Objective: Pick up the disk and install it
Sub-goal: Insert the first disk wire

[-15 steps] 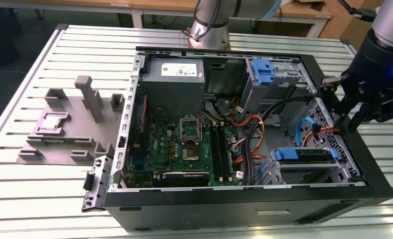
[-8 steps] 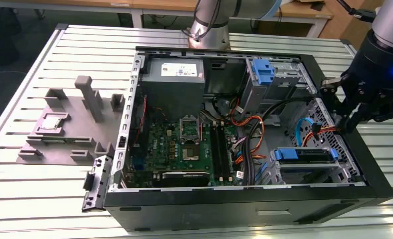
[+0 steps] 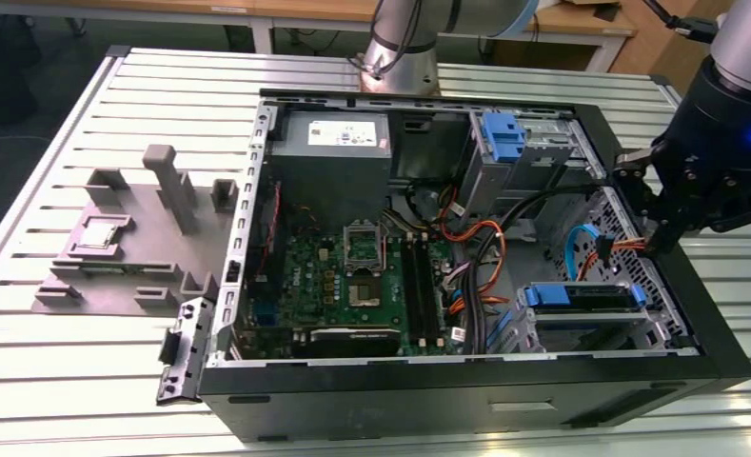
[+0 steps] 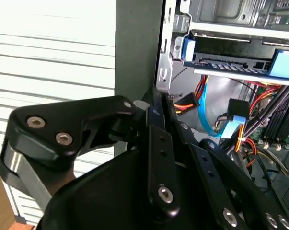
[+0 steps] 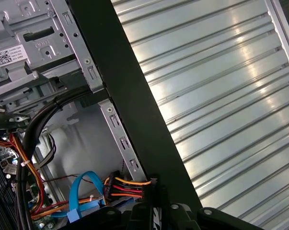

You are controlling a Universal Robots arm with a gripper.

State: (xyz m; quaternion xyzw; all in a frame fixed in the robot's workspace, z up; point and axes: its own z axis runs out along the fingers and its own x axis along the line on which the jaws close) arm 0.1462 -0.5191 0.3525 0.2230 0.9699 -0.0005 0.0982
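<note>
Gripper (image 3: 664,238) over case wall (image 3: 699,286), cables (image 3: 603,249) beside

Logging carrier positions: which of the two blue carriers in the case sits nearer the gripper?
The blue carrier nearest the case's front; the gripper hangs beside it.

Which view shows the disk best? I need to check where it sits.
The exterior view: the disk stands on edge in its blue carrier, in a bay inside the case. The second wrist view catches its edge; the first wrist view faces cables instead.
</note>
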